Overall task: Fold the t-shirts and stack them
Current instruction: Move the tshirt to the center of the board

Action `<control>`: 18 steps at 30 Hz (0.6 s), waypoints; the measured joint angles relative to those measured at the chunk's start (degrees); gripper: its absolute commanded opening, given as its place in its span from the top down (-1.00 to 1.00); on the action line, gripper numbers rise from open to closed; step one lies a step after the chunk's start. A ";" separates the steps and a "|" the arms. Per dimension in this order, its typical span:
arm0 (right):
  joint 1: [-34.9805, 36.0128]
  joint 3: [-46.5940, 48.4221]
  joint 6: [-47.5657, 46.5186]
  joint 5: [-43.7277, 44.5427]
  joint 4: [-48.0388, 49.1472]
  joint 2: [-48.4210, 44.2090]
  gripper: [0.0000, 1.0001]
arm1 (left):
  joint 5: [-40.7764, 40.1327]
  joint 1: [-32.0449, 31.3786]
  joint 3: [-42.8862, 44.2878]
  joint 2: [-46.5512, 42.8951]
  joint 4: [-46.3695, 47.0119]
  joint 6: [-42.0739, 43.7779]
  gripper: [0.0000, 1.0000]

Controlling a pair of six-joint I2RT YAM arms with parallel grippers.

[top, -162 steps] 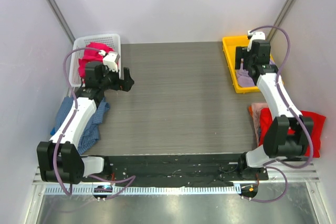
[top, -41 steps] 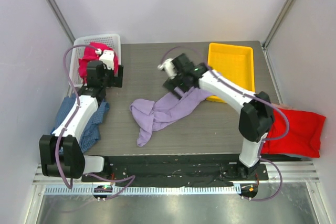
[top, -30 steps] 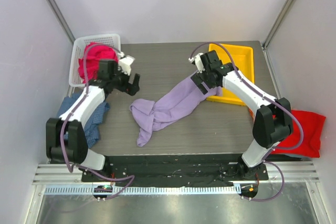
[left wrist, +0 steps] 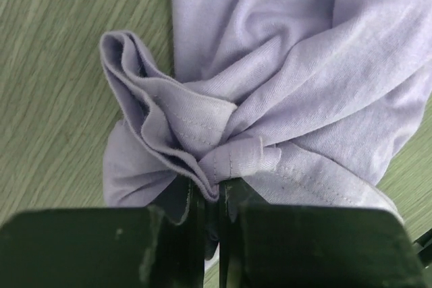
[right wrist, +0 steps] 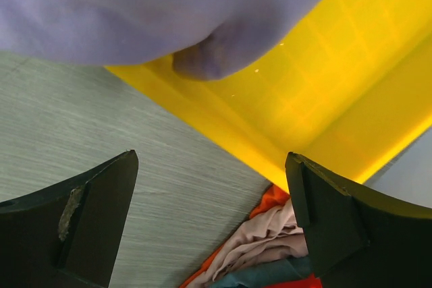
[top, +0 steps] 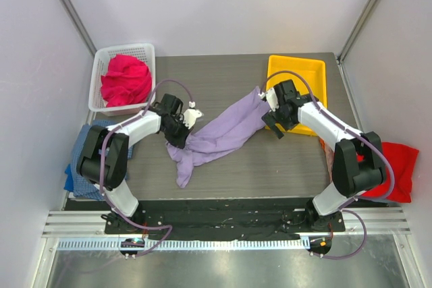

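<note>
The lavender t-shirt lies bunched in a long diagonal strip across the table. Its far end rests on the corner of the yellow tray. My left gripper is shut on a gathered hem fold at the shirt's left end, low over the table. The right gripper stands open beside the tray's near left corner, with nothing between its fingers. Above it in the right wrist view hangs the lavender cloth. A magenta t-shirt fills the basket. The blue checked t-shirt lies at the left edge and the red t-shirt at the right.
The white mesh basket stands at the back left. The yellow tray is at the back right. A heap of beige, orange and teal cloth lies on the table at the front right. White walls close in both sides.
My left gripper swung right to the lavender shirt's left end and shut on its hem. The right gripper drew back from the shirt's far end toward the tray's near corner, still open.
</note>
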 measured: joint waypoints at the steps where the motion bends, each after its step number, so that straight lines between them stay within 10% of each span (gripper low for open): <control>1: 0.00 -0.50 -0.04 -0.44 -0.13 0.00 -0.97 | -0.11 0.00 0.13 0.07 -0.02 -0.04 1.00; 14: -3.21 -1.81 -2.27 -2.78 1.55 3.56 -0.81 | -2.05 0.00 0.79 0.26 -0.07 -0.61 1.00; 18: -5.31 -1.29 -3.61 -3.52 1.73 6.67 -0.12 | -2.34 0.00 0.79 0.24 -0.07 -0.61 1.00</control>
